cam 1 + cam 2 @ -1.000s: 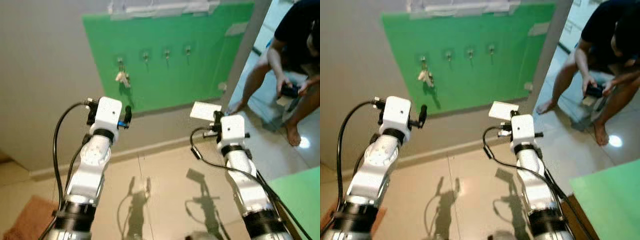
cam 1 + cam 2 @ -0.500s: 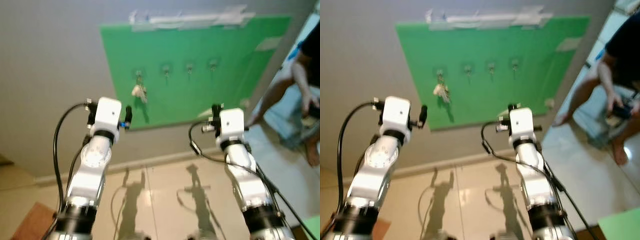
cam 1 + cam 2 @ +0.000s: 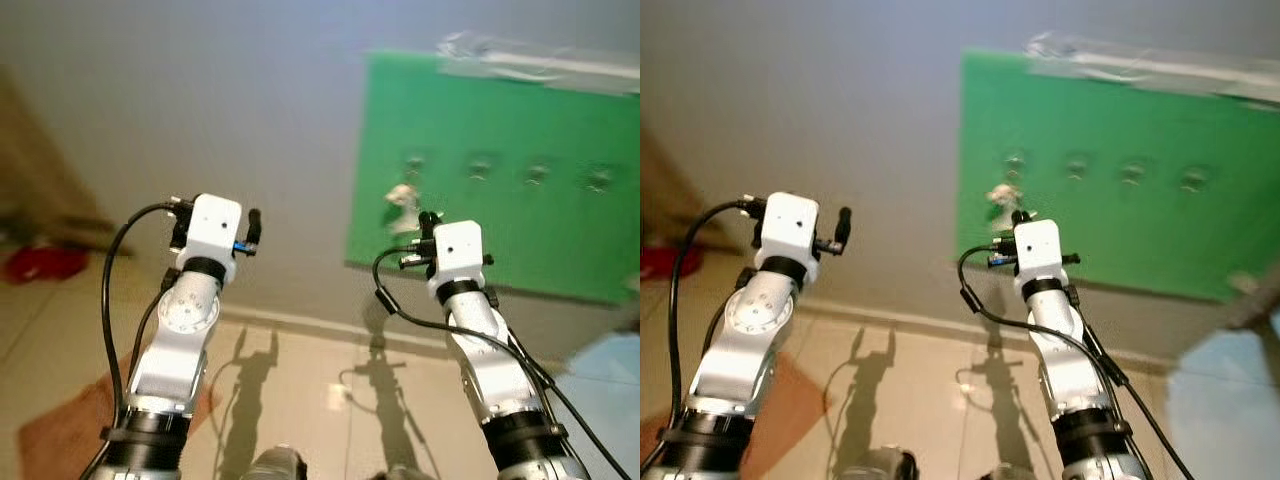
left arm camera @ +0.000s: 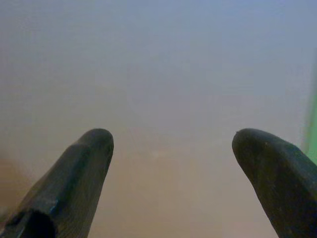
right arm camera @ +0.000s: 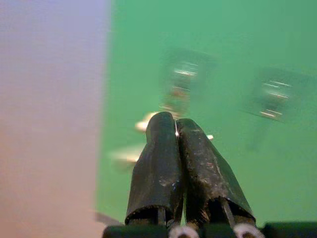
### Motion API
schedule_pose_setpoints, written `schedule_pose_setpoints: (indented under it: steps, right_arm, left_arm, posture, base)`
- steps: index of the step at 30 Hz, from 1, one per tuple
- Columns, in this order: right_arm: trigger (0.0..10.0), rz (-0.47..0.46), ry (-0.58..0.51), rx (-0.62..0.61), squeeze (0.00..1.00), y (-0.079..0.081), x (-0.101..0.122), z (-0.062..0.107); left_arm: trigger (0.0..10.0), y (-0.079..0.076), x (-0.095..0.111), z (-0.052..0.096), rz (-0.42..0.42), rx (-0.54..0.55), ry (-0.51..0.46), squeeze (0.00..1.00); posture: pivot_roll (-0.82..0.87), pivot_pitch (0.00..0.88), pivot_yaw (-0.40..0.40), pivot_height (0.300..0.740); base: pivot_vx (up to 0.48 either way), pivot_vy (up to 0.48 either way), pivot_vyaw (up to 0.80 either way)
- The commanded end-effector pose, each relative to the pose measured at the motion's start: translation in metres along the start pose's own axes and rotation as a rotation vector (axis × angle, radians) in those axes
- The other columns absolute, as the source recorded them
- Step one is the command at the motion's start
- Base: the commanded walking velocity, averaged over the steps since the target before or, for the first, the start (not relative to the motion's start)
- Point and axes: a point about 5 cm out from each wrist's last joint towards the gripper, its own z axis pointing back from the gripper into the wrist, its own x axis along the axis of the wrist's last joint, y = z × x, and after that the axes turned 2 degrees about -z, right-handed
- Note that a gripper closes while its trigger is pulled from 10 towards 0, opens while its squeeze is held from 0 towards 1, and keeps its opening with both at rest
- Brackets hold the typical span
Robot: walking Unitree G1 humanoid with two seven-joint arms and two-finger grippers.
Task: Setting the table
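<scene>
Right gripper (image 5: 176,129): from its wrist camera I read the two black fingers pressed together, holding a thin white card, seen edge-on. It is raised at chest height and aimed at the green panel (image 3: 500,170) fixed to the grey wall (image 3: 200,110). Just past the fingertips sits a blurred small pale object hanging from a hook (image 3: 402,195); I cannot make out what it is. A row of four small metal hooks (image 3: 480,167) crosses the panel, all soft with blur.

Left gripper (image 4: 171,148): fingers spread wide apart, empty, facing bare grey wall, with a sliver of the green panel at the picture's edge.

Head views are smeared. The strip of pale tape (image 3: 540,62) along the panel's upper edge is indistinct. The panel is cut off at the frame's right side. No tableware can be made out.

Open room: beige tiled floor (image 3: 300,370) lies between and below both arms, bearing their shadows. A reddish-brown mat (image 3: 60,440) lies low to my left, a blurred red object (image 3: 40,262) further left by the wall.
</scene>
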Motion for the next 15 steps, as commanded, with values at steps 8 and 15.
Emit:
schedule_pose_setpoints:
  steps: [8, 15]
  right_arm:
    - [10.0, -0.022, 0.015, -0.045, 0.0, -0.0102, -0.0031, 0.0041]
    - [10.0, -0.02, 0.014, -0.046, 0.0, -0.0101, -0.0032, 0.0046]
  left_arm:
    - [10.0, -0.0103, 0.0063, 0.0004, -0.021, -0.05, -0.031, 0.0]
    - [10.0, -0.0107, 0.0063, -0.0007, 0.0, -0.066, -0.026, 0.0]
  posture:
    - [-0.04, 0.082, 0.03, 0.74]
    - [-0.04, 0.081, 0.031, 0.74]
  base:
    - [0.0, -0.447, 0.36]
    - [0.0, -0.064, 0.0]
